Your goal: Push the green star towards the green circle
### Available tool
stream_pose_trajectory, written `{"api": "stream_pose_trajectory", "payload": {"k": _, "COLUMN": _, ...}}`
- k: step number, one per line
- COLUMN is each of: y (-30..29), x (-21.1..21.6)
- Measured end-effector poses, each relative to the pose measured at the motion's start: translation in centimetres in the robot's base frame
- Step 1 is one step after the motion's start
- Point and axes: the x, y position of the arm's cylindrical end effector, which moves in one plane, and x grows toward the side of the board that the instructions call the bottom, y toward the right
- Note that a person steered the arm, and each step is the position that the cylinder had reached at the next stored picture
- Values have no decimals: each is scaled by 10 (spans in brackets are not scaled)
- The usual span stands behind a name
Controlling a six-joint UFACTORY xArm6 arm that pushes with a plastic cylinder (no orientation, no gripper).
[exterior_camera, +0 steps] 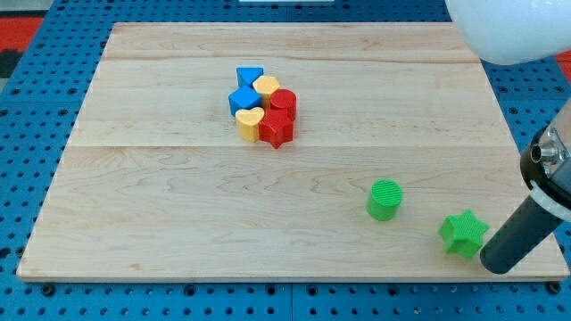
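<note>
The green star lies near the board's lower right corner. The green circle stands to its left and a little higher, about a block's width away. My tip is at the end of the dark rod, just right of and below the star, close to it or touching it.
A tight cluster sits at the upper middle: a blue triangle, a blue block, a yellow block, a yellow heart, a red cylinder and a red star. The wooden board's right edge is near the rod.
</note>
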Motion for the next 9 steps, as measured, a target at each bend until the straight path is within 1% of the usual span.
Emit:
{"api": "stream_pose_trajectory", "payload": {"k": 1, "y": 0, "x": -1}}
{"api": "stream_pose_trajectory", "payload": {"k": 2, "y": -21, "x": -12}}
{"api": "stream_pose_trajectory", "payload": {"k": 4, "y": -6, "x": 11}}
{"api": "stream_pose_trajectory", "payload": {"k": 6, "y": 24, "x": 11}}
{"api": "stream_pose_trajectory", "payload": {"k": 7, "y": -49, "x": 12}}
{"api": "stream_pose_trajectory", "payload": {"k": 9, "y": -45, "x": 11}}
